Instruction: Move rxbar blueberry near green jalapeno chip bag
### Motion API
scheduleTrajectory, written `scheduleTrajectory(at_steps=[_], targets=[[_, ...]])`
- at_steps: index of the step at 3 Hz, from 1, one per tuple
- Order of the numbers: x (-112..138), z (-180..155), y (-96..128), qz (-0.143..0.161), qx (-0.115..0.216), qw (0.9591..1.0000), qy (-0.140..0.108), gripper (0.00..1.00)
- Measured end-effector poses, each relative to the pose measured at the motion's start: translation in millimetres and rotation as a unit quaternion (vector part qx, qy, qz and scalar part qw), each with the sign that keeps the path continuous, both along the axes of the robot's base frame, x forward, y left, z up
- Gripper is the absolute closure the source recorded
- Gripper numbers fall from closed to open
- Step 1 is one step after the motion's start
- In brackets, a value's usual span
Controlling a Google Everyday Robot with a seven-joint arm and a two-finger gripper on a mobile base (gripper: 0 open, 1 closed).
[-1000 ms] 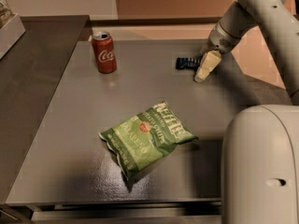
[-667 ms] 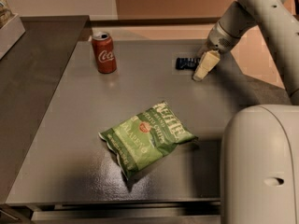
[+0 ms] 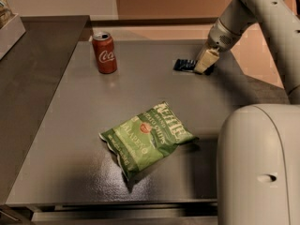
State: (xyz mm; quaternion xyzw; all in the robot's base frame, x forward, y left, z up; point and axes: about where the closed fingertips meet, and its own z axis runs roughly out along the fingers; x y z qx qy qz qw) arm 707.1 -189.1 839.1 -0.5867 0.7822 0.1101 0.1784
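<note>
The green jalapeno chip bag (image 3: 147,137) lies flat near the front middle of the grey table (image 3: 70,125). The rxbar blueberry (image 3: 183,64), a small dark navy bar, lies at the far right of the table. My gripper (image 3: 204,63) hangs from the white arm coming in from the upper right. It sits right at the bar's right end and covers part of it. The bar rests on the table surface.
A red Coca-Cola can (image 3: 104,52) stands upright at the far left of the table. A white bin (image 3: 9,27) sits on the counter at the far left. My white base (image 3: 258,163) fills the lower right corner.
The gripper has moved closer onto the right end of the bar. The bar has shifted slightly left; the bag and can have not moved.
</note>
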Motion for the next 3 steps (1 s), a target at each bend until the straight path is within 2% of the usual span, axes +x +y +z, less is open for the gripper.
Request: scheduleTrajectory(at_steps=[1, 3], targets=[[-11.2, 24.8, 4.9, 0.006, 0.025, 0.9996, -0.011, 1.00], [-55.7, 73.0, 18.9, 0.033, 0.060, 0.9974, -0.023, 1.00]])
